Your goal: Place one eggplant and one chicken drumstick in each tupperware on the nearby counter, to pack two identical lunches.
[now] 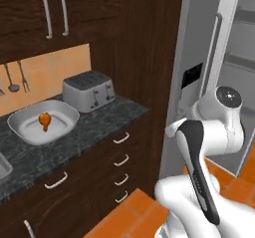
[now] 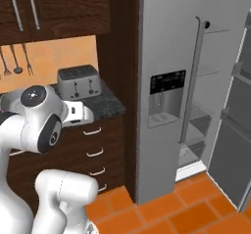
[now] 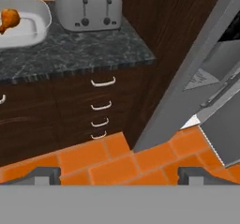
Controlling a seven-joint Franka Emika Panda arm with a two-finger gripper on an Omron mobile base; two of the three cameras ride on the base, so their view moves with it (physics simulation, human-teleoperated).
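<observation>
Counter with drumstick in dish

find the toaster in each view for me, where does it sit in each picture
Left base view: the toaster stands upper left of centre on the counter, behind the white dish.
Right base view: toaster at left, mid-height, above the arm's white body.
Hand view: toaster at the top edge, left of centre.
Shared landmark: the drawer column with curved silver handles just below it.

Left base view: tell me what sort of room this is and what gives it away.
A home kitchen, rendered. A four-slot toaster stands on a dark speckled stone counter over wooden drawers, with a tall grey refrigerator beside it, its door open.
</observation>
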